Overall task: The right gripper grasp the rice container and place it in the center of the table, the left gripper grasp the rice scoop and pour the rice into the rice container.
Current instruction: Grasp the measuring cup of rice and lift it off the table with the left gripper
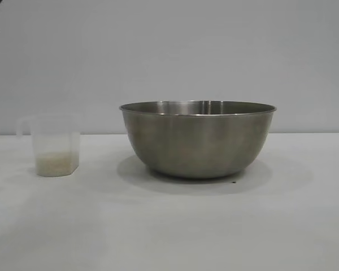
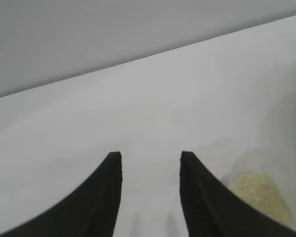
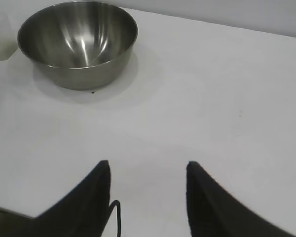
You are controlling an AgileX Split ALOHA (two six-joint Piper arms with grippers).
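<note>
Upright, rice scoop [image 1: 56,145] stands beside rice container [image 1: 198,140].

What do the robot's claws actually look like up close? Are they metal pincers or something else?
They look black and matte, not like shiny metal. The left gripper shows two broad black fingers tapering to pointed, slightly curved tips, with fine ribbing along the inner edge of one finger. The right gripper has the same pair of dark, horn-shaped fingers, plus a thin black cable looping beside one. No markings or labels are visible.
</note>
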